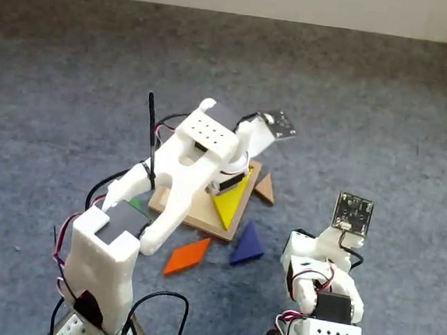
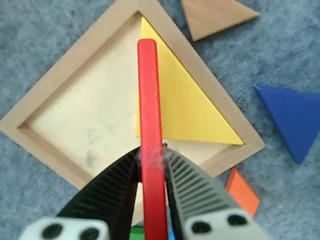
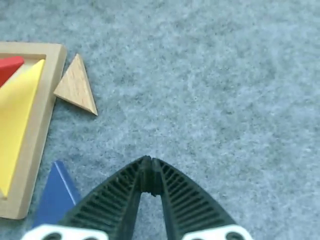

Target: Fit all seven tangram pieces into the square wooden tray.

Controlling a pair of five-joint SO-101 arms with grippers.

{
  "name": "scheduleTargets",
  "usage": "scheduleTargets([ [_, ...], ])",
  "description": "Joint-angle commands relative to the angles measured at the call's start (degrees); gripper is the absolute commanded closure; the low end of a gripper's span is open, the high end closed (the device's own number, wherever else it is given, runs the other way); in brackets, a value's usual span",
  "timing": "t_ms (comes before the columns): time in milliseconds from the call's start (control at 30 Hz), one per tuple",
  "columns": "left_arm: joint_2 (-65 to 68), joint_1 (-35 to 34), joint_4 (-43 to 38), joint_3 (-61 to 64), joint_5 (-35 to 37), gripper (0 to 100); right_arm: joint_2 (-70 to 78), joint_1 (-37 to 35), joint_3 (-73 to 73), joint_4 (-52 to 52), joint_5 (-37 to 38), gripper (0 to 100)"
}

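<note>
My left gripper [image 2: 151,167] is shut on a red piece [image 2: 149,100], held on edge over the square wooden tray [image 2: 60,85]. A yellow triangle [image 2: 185,105] lies flat inside the tray, along one side. On the carpet beside the tray lie a plain wooden triangle [image 2: 215,15], a blue triangle [image 2: 295,115] and an orange piece [image 2: 242,192]. A green piece [image 1: 136,204] peeks out at the tray's left side, under the arm. My right gripper [image 3: 150,175] is shut and holds nothing, low over bare carpet to the right of the blue triangle [image 3: 55,197].
Everything rests on grey carpet. In the high view the left arm covers most of the tray [image 1: 203,221], and the right arm's base [image 1: 322,333] stands at the front right. Open carpet stretches behind and to the right of the tray.
</note>
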Motion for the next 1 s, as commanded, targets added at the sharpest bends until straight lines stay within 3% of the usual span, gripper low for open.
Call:
scheduleTargets([
  [0, -0.5, 0.6, -0.4, -2.3, 0.4, 90, -1.2, 0.5, 5.8, -0.6, 0.4, 98.6],
  [133, -0.4, -0.9, -0.5, -2.5, 0.6, 78, -1.2, 0.5, 5.8, -0.6, 0.4, 98.6],
  [400, 1.2, -7.3, -8.1, -3.1, 0.4, 77, -1.2, 0.5, 5.8, -0.6, 0.4, 98.6],
  [600, 5.8, -11.4, -8.1, -12.4, 0.6, 77, -1.2, 0.5, 5.8, -0.6, 0.4, 98.6],
  [967, 6.5, -11.1, 9.3, -29.4, 0.3, 78, -1.2, 0.5, 5.8, -0.6, 0.4, 98.6],
])
